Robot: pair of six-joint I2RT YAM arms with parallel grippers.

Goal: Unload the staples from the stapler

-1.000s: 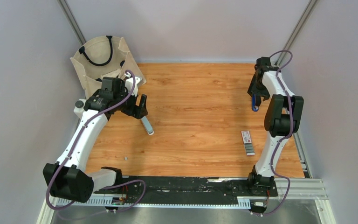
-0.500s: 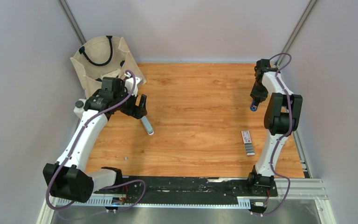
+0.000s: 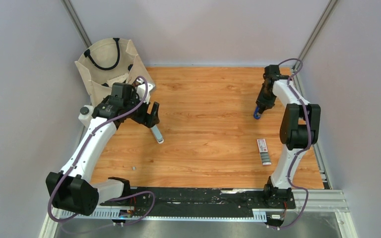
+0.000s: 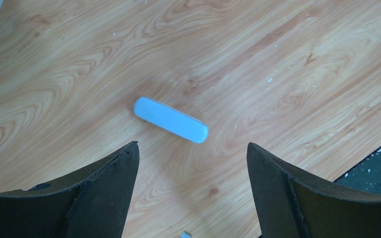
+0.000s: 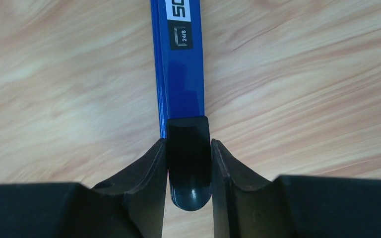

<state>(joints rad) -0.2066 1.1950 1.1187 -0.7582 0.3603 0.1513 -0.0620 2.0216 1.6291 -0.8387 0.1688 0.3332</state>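
The right fingers are pressed together on the black rounded tail of a long, narrow blue metal stapler. Its body runs straight out beyond them and carries a small "24/8" label. Nothing else holds it, and I cannot tell whether its far tip touches the orange-brown wood-grain counter. This grip sits at the far right of the counter.

The left fingers are spread wide with nothing between them. They hover over a pale blue, round-ended oblong bar that lies flat on the left of the counter. Behind that arm, in the far left corner, stands a cream canvas tote bag.

The staples, short grey strips, appear to lie at the near right, just on the near side of a small red-and-white box and close to the right arm. Whether any are left inside the stapler is hidden.

The likeliest trouble, I judge, is the grip. Only the tail is pinched, so the long body could swing or slide out if the arm turns fast. A drop might jolt any strip inside loose and scatter it. A low sweep of the right arm could also push the strips on the counter towards its edge. The left fingers, coming down off-centre, could shove the oblong bar aside instead of straddling it.
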